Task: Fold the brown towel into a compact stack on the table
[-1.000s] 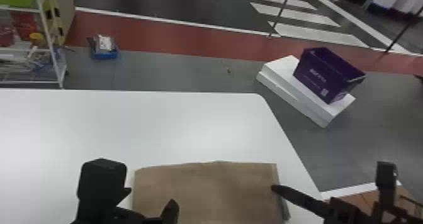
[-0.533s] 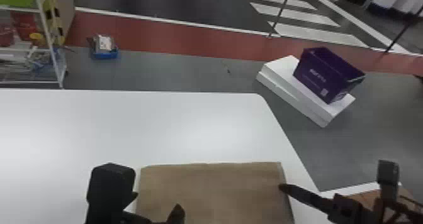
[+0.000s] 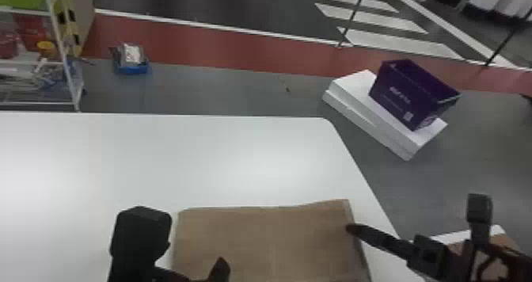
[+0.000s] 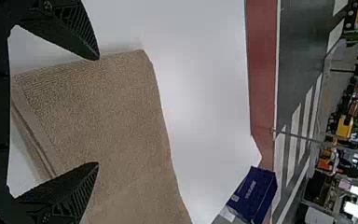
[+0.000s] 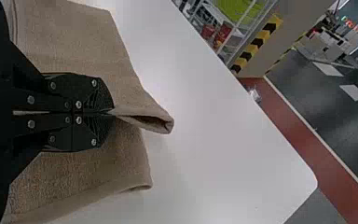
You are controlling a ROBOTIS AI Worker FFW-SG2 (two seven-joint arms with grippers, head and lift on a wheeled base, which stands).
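Note:
The brown towel (image 3: 261, 237) lies folded in layers near the table's right side. My left gripper (image 3: 194, 253) is over its left part; in the left wrist view the left gripper (image 4: 96, 111) stands open above the towel (image 4: 102, 102), its two fingers apart with nothing between them. At the towel's right edge is my right gripper (image 3: 350, 227). In the right wrist view the right gripper (image 5: 112, 112) is shut on the towel (image 5: 84, 46), pinching up a ridge of cloth that sticks out past the fingertips with a small hollow fold at its end.
White table (image 3: 158, 158) stretches to the left and beyond the towel; its right edge runs close by the right gripper. On the floor past it, a purple bin (image 3: 407, 95) stands on white boxes (image 3: 356, 107). A shelf rack (image 3: 63, 51) is at the far left.
The left gripper has barely moved. The right one is now slightly farther forward, and the towel's far right corner has moved forward with it.

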